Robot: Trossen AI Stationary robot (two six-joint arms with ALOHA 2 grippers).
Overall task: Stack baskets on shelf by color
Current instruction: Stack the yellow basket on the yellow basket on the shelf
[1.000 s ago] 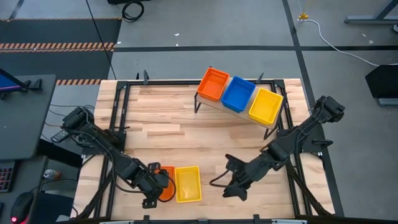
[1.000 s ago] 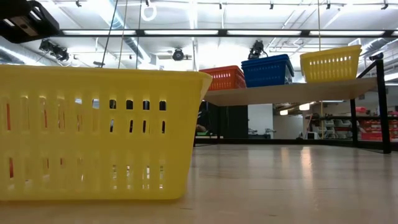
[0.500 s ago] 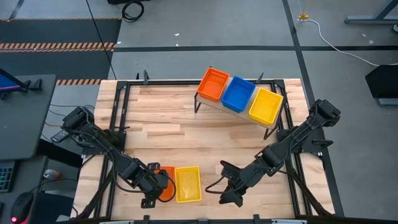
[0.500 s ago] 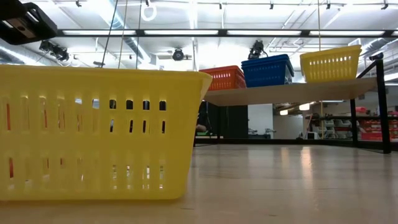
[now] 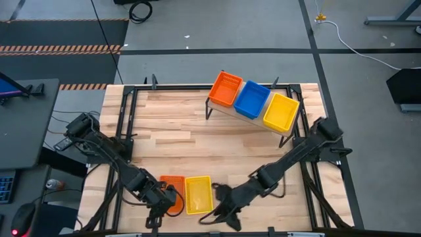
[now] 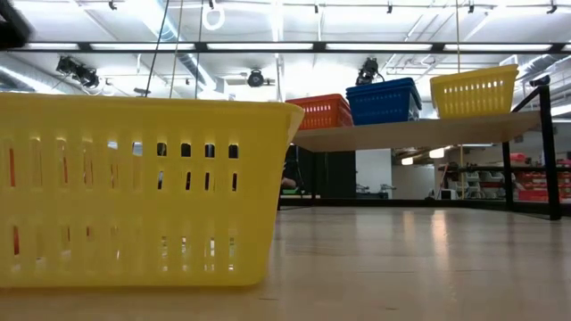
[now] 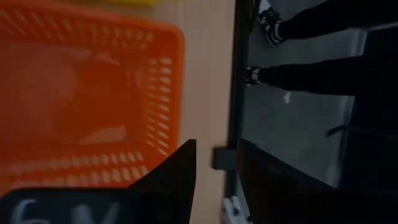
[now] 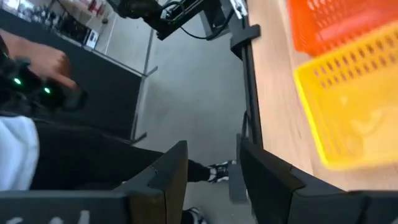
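An orange basket (image 5: 172,185) and a yellow basket (image 5: 198,195) stand side by side on their bottoms near the table's near edge. On the shelf (image 6: 419,134) at the far right stand an orange basket (image 5: 225,89), a blue one (image 5: 252,100) and a yellow one (image 5: 281,110). My left gripper (image 5: 156,212) hangs open over the near left corner of the orange basket (image 7: 87,99), nothing between its fingers. Whether it touches the basket does not show. My right gripper (image 5: 212,212) is open just right of the yellow basket (image 8: 348,106), its fingers short of the table's near edge.
The black metal frame (image 7: 236,74) runs along the table's near edge, close to both grippers. Beyond that edge stands a person (image 8: 37,81), a hand on a device with green lights. Bare wooden tabletop (image 5: 197,141) lies between the near baskets and the shelf.
My right gripper has swung down and toward the table's near left, from the open middle to right beside the yellow basket, rolling as it went. My left gripper has tipped at the wrist over the orange basket and has mostly left the low view's upper left corner. No basket has moved.
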